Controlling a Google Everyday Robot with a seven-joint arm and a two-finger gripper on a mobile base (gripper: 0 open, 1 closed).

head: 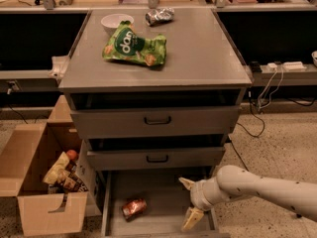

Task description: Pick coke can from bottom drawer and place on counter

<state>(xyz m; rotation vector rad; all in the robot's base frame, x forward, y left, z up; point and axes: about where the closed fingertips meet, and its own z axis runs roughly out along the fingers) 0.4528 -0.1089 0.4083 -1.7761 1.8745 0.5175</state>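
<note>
1. Pincer [185,204] sits low at the right side of the bottom drawer [163,221]. Its two fingers are spread wide with nothing between them, and the gap faces left, I'd say so it can slide in around the can.
2. Coke can [134,208] lies on its side on the drawer floor, near-left, apart from the pincer and untouched.
3. That bottom drawer stands out furthest toward us, which leaves its floor open from above. The upper drawers [157,120] above it are barely out.
4. Up top, the desk [203,58] has bare grey surface across its right half and near edge, which looks like the natural landing spot. Its far-left part is taken by a green snack bag [133,46], a white bowl [117,21] and a silver drink can [159,16].
5. Count: two cans, one pincer, three drawers, two black handles, three things on the desk. One cardboard box [44,202] stands on the floor at left, stuffed with packets.
</note>
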